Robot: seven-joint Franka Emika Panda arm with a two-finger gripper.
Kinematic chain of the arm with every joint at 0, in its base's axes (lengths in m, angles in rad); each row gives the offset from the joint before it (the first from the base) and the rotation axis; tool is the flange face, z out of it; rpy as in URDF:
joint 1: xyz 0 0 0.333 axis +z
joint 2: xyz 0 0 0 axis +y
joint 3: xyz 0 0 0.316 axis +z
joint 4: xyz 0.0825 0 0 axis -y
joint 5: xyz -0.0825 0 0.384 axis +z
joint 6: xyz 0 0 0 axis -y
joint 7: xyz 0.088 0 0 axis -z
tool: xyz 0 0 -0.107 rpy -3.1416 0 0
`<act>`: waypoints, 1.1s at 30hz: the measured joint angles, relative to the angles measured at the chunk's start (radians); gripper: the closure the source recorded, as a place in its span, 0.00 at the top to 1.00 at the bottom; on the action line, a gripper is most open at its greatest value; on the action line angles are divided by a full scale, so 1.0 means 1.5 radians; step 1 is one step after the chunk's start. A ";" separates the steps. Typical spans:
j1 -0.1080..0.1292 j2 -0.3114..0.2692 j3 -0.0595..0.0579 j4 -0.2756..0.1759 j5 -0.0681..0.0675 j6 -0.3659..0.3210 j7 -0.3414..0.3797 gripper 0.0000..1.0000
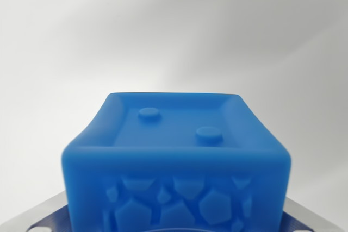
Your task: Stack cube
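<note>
Metal plates at 7 o'clock & 5 o'clock flank the blue cube, close under the cam at 6 o'clock w/ two studs on its recessed top, prob light, soft-ish rubbery plastic, best pinched on opposite flat sides; claw fingers unseen, so can't tell its state.

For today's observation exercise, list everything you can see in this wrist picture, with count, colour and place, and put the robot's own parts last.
cube: one, blue, bottom centre, close to the camera; two round studs on its recessed top face, raised polygon shapes on the face towards the camera.
surface: one, plain white-grey, filling the background behind and around the cube.
metal parts: grey, at the bottom left and bottom right corners beside the cube, probably part of the tool; whether the tool is open or shut cannot be told.
</note>
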 joint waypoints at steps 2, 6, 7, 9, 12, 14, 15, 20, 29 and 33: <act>0.000 -0.007 0.000 0.000 -0.001 -0.007 0.001 0.00; 0.000 -0.026 0.000 0.000 -0.003 -0.026 0.003 0.00; 0.000 -0.031 -0.001 0.000 -0.004 -0.031 0.003 0.00; 0.000 -0.035 -0.001 0.002 -0.004 -0.035 0.003 0.00; -0.001 -0.029 -0.003 0.011 -0.004 -0.038 0.002 0.00; -0.003 -0.020 -0.005 0.018 -0.004 -0.039 0.001 0.00; -0.004 -0.017 -0.005 0.021 -0.004 -0.039 0.000 0.00; -0.010 -0.006 -0.008 0.037 -0.003 -0.044 -0.004 0.00; -0.022 0.018 -0.009 0.069 -0.002 -0.052 -0.013 0.00; -0.028 0.029 -0.009 0.085 -0.002 -0.057 -0.016 0.00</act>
